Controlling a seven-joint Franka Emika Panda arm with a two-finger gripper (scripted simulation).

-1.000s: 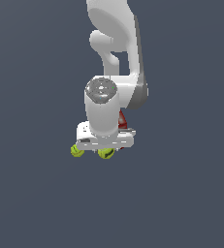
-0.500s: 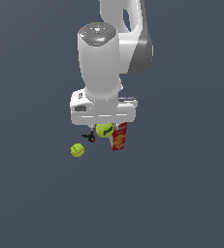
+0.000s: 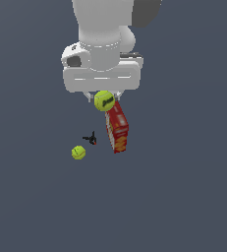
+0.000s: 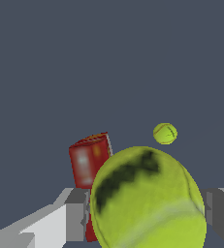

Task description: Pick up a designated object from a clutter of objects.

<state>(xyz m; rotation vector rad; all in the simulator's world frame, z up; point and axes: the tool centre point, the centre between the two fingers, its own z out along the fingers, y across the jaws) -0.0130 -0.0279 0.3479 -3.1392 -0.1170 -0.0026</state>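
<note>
A yellow-green tennis ball [image 3: 104, 101] with a dark logo hangs high above the floor, and my gripper [image 3: 104, 98] is shut on it. Close up in the wrist view the same ball [image 4: 147, 198] fills the space between the grey fingers [image 4: 75, 213]. The second tennis ball [image 3: 78, 152] lies on the floor toward the exterior view's left, also seen small in the wrist view [image 4: 165, 133]. The red and orange box [image 3: 117, 127] stands below and just behind the held ball, partly hidden by it in the wrist view [image 4: 88, 162].
A tiny black-and-red item [image 3: 91, 139] lies on the dark floor between the loose ball and the box. The arm's white body [image 3: 102, 34] fills the upper middle of the exterior view.
The gripper has risen with one tennis ball held in it, lifting it off the floor. The other ball, the box and the tiny item have stayed in place.
</note>
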